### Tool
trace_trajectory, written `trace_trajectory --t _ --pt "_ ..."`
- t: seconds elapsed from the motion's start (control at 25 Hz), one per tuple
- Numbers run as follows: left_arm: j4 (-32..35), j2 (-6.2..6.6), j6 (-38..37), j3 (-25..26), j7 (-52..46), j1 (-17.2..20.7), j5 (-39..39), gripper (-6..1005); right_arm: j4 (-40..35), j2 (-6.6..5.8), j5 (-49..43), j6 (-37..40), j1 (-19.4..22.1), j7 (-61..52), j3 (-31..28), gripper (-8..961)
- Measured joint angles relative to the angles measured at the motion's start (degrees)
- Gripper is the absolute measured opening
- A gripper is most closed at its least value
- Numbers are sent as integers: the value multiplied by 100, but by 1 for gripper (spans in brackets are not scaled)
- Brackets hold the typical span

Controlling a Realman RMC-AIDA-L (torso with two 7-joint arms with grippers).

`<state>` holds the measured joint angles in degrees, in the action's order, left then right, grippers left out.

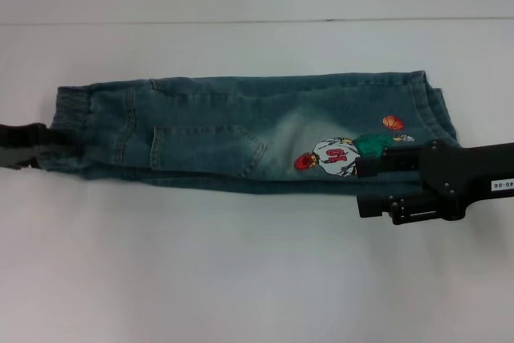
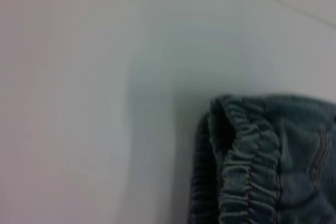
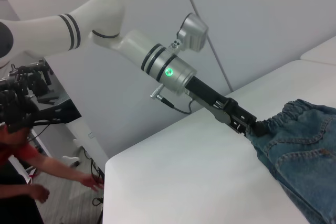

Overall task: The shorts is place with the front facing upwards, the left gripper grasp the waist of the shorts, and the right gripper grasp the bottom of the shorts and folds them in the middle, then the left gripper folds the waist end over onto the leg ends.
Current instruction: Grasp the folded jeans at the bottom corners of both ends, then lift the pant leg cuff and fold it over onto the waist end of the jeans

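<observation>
The blue denim shorts [image 1: 241, 130] lie folded lengthwise on the white table [image 1: 241, 271]. Their elastic waist [image 1: 68, 122] points left and the leg ends [image 1: 430, 102] point right, with a cartoon patch [image 1: 333, 158] facing up. My left gripper [image 1: 36, 149] sits at the table's left edge, open at the waist. In the right wrist view the left gripper [image 3: 251, 125] is at the waistband [image 3: 294, 113]. The left wrist view shows mostly bare table, with the gathered waistband [image 2: 247, 156] at the lower right. My right gripper [image 1: 361, 186] is open over the near edge of the leg end, beside the patch.
The table is plain white with a seam line [image 1: 257, 22] at the back. Off the table's near side stand a person in red [image 3: 21, 145] and some dark equipment [image 3: 26, 93].
</observation>
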<state>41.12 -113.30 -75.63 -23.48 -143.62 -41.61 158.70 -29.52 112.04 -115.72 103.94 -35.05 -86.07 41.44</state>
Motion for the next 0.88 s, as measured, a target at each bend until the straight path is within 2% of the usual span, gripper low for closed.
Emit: trace_trajectory --t 0.28,0.68,0.88 --pt "-20 -24 2 -211 35 3 -23 736 -28 10 -5 0 15 10 -3 795" --pt "-8 -25 20 -218 94 -27 -28 285 -41 15 -12 -103 33 -2 -4 795" --pt "-5 -25 8 -219 138 -31 -37 155 -50 14 -11 -145 31 -9 -5 794"
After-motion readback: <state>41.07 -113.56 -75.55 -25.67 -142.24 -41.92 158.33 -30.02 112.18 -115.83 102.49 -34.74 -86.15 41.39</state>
